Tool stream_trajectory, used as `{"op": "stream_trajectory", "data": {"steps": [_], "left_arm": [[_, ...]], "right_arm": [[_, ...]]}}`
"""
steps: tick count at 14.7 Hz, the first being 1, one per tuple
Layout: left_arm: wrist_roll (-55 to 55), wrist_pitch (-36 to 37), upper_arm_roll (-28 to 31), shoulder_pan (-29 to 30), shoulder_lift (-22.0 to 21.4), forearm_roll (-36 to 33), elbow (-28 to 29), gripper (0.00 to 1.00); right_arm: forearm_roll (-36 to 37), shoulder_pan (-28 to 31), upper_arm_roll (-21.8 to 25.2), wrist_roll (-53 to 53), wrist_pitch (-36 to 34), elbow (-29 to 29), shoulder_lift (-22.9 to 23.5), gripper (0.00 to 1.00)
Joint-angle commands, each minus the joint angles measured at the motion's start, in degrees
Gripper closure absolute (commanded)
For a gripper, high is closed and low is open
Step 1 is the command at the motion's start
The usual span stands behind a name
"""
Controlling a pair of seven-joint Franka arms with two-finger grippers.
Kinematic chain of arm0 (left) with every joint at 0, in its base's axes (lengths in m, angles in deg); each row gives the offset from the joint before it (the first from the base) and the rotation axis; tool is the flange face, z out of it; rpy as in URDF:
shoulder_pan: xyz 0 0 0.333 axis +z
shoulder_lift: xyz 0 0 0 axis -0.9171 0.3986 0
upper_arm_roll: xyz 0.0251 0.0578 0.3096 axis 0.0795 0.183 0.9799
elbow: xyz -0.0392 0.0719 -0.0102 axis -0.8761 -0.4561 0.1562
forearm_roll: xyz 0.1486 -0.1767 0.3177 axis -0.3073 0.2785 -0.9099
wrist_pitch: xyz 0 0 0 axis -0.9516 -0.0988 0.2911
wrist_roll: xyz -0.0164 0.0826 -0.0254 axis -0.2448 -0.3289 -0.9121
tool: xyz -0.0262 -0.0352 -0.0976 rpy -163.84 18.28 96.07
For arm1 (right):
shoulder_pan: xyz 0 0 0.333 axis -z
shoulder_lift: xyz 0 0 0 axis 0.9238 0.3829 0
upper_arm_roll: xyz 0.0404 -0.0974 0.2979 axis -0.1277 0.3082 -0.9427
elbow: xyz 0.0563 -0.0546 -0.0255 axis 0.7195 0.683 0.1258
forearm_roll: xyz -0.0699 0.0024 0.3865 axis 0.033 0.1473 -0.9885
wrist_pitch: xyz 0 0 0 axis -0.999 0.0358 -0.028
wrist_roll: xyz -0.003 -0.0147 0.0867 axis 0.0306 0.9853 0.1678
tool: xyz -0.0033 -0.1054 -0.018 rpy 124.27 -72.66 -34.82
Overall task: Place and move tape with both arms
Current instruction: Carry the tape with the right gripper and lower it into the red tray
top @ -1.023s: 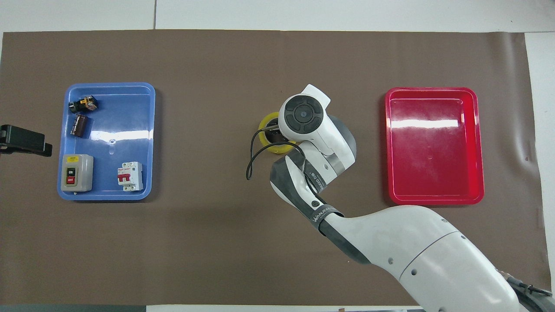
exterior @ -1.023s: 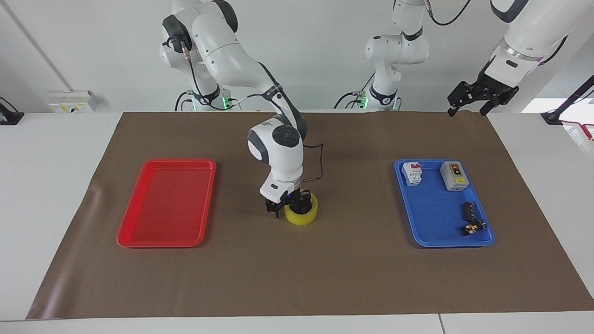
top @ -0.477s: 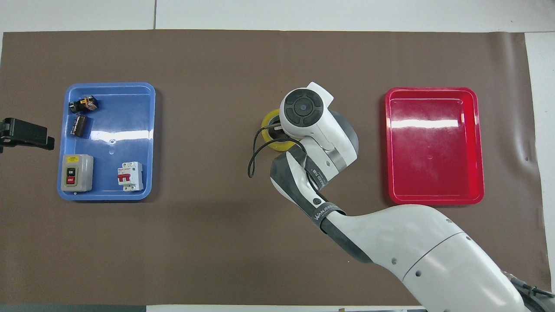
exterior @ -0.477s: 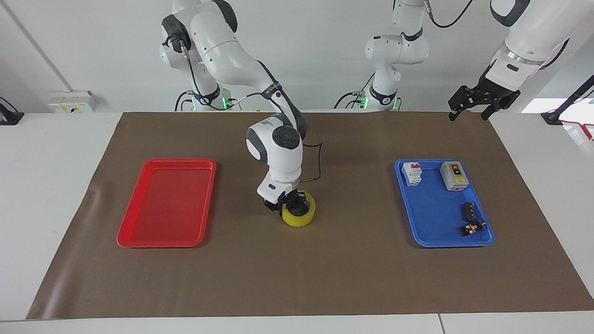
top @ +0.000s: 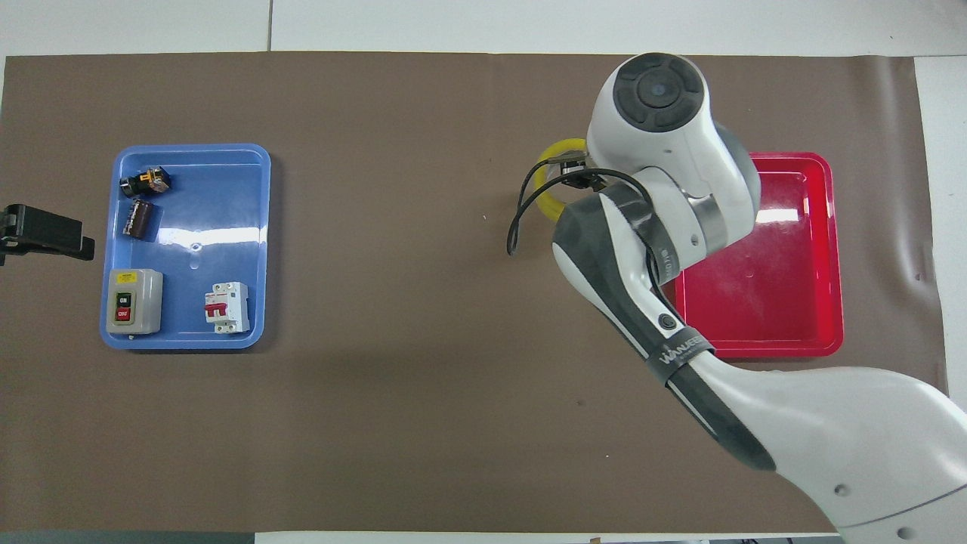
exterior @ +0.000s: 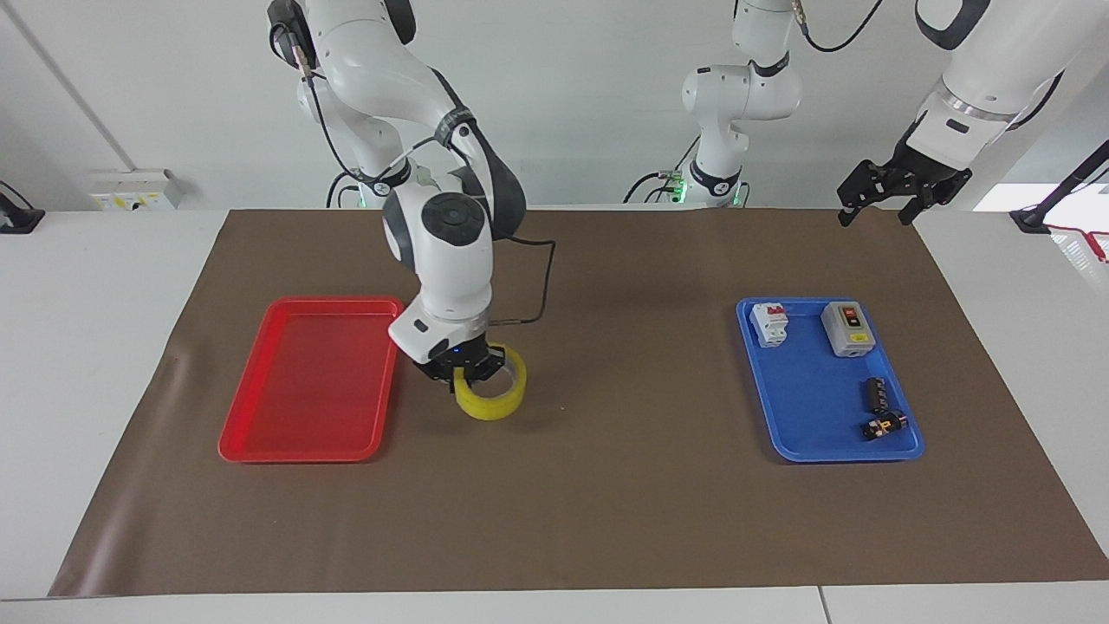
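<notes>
A long white bench [exterior: 95, 286] runs the width of the room, most of its top covered by a matte brown paper-like mat [exterior: 606, 520] whose edge creases slightly at one end, by the red tray. A seam splits the bench's edge farthest from the robots into two panels. A plain white wall [exterior: 572, 95] rises at the robots' end, crossed by a thin diagonal grey line near one corner. A white box with yellow labels [exterior: 134, 188] sits against the wall. Even, soft light falls from above, and a brighter patch [exterior: 1009, 198] glows at the left arm's end.
</notes>
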Motion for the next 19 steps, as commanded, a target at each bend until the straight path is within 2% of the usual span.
{"op": "stream_trajectory", "data": {"steps": [1, 3, 5, 11, 15, 19], "left_arm": [[0.65, -0.17, -0.27, 0.19, 0.55, -1.00, -1.00, 0.00], [0.65, -0.26, -0.27, 0.19, 0.64, -1.00, -1.08, 0.00], [0.65, -0.17, -0.27, 0.19, 0.64, -1.00, -1.08, 0.00], [0.65, 0.09, -0.27, 0.19, 0.64, -1.00, -1.08, 0.00], [0.65, 0.01, -0.36, -0.51, 0.64, -1.00, -1.08, 0.00], [0.73, -0.35, -0.36, -0.34, 0.64, -0.92, -1.17, 0.00]], "right_arm": [[-0.37, 5.13, -0.64, 8.73, -3.29, 4.55, -6.07, 1.00], [-0.55, 10.13, -0.64, 16.37, -3.21, 9.29, -8.71, 1.00], [-0.90, 14.79, -0.64, 21.92, 0.11, 14.30, -10.30, 1.00], [-5.73, 25.08, -0.64, 36.59, 20.14, 34.51, -15.66, 1.00], [-7.84, 26.68, -0.55, 40.66, 29.82, 40.68, -16.02, 1.00], [-7.93, 27.56, -0.55, 40.75, 34.05, 42.36, -14.17, 1.00]]}}
